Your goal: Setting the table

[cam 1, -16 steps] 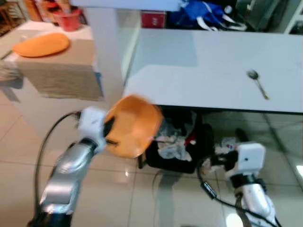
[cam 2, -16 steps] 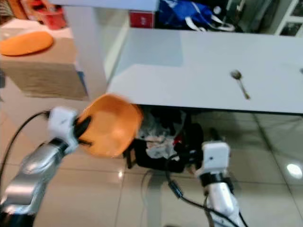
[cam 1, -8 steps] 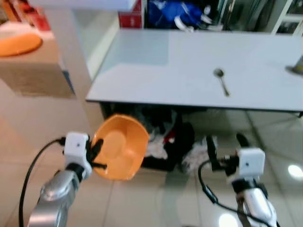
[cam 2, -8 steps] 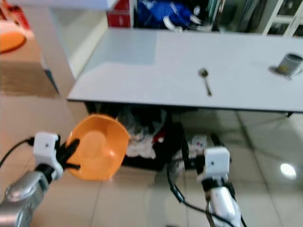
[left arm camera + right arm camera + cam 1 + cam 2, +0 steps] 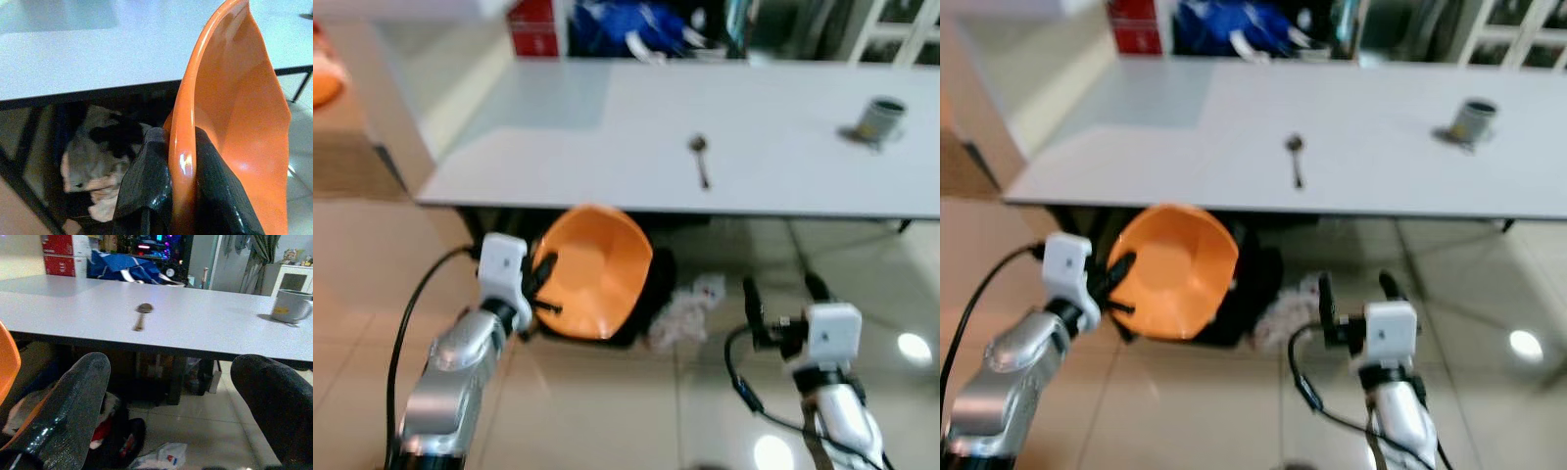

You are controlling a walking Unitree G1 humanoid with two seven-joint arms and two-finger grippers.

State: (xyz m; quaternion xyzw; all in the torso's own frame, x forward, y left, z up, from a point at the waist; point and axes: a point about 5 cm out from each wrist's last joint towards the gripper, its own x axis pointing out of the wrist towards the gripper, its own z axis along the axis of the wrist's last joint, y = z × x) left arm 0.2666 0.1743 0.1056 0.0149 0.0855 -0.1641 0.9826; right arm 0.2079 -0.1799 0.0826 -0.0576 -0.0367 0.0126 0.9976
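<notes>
I have the left gripper [image 5: 544,284] clamped on the rim of an orange bowl [image 5: 597,272], one black finger on the inside and one on the outside of the wall; the left wrist view shows both fingers [image 5: 146,176] pinching the thin orange edge. The bowl is tilted up on its side, its hollow facing the camera, and it hangs in the air just in front of and below the near edge of the grey table [image 5: 607,147], not touching it. Behind the bowl, under the table, I can see a dark bag or bin [image 5: 651,279] with crumpled cloth and a white plastic bag [image 5: 690,304] lying on the tiled floor [image 5: 607,392].

My right gripper [image 5: 779,302] is held at about the height of the table top, in front of the table and well apart from the bowl, with its two black fingers [image 5: 78,401] spread wide and nothing between them. Through that gap the right wrist view looks along the tabletop.

On the table a metal spoon [image 5: 699,157] lies near the middle, its bowl end away from me and handle pointing toward the near edge. A grey mug [image 5: 879,117] stands upright toward the far right side, well apart from the spoon. At the far end beyond the table there is a blue bag [image 5: 626,24] and a red box [image 5: 533,20]. The head views are somewhat blurred.
</notes>
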